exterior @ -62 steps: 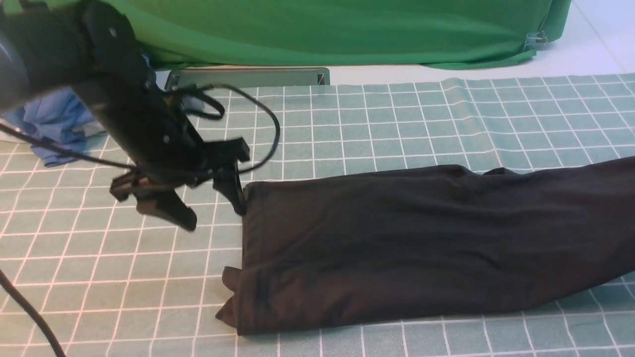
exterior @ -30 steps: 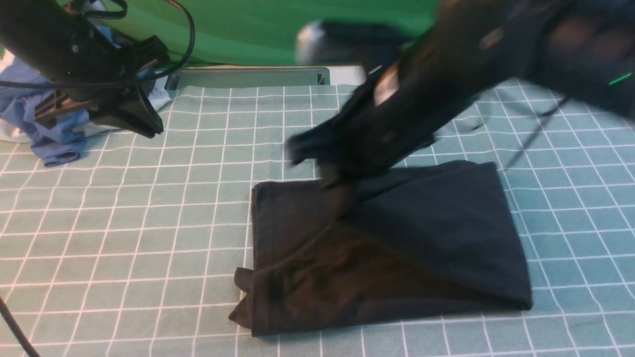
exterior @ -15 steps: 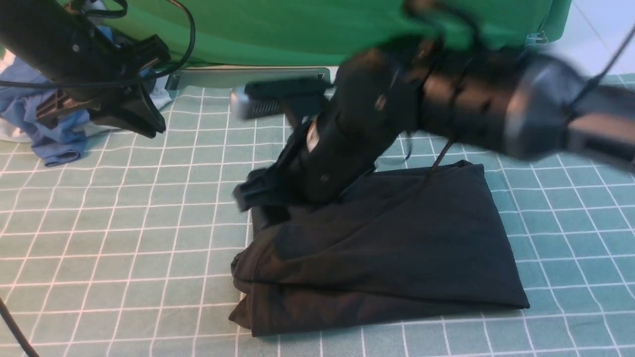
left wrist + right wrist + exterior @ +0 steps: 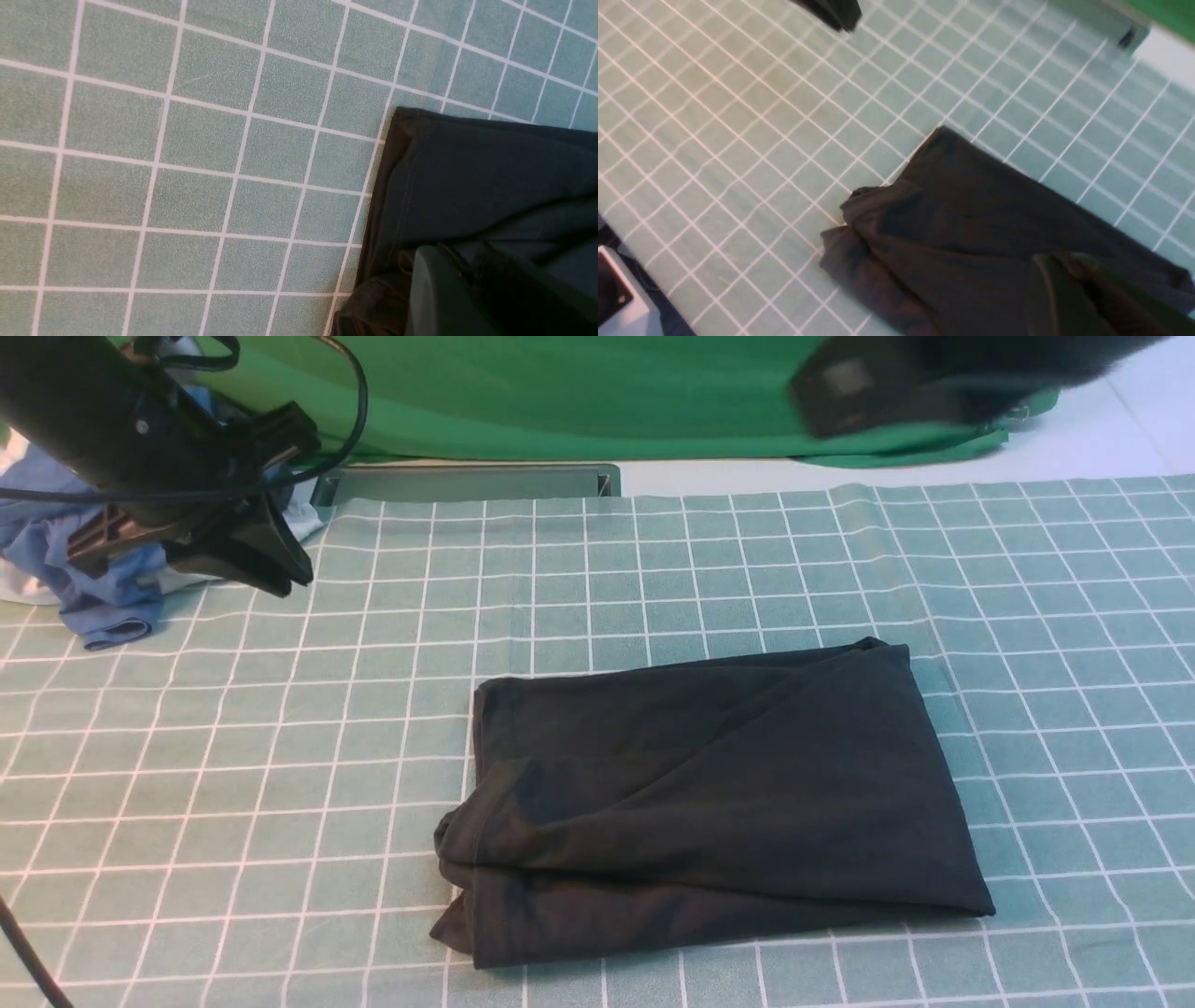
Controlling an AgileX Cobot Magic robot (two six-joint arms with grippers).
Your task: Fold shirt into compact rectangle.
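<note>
Fingers on the left gripper (image 4: pixel 271 560) look pressed together with nothing in them, hanging up off the far-left corner of the shirt (image 4: pixel 709 803). Right gripper (image 4: pixel 1069 280) is pinched shut too, empty, and only a blurry bit of that arm shows above the shirt's far-right side. That black shirt sits folded in a rough rectangle on the green checked tablecloth (image 4: pixel 280 756), left edge a bit bunched. Blue clothes (image 4: pixel 84 588) are piled behind the left gripper, green backdrop cloth (image 4: pixel 579 392) further back. Nothing's blocking the shirt.
</note>
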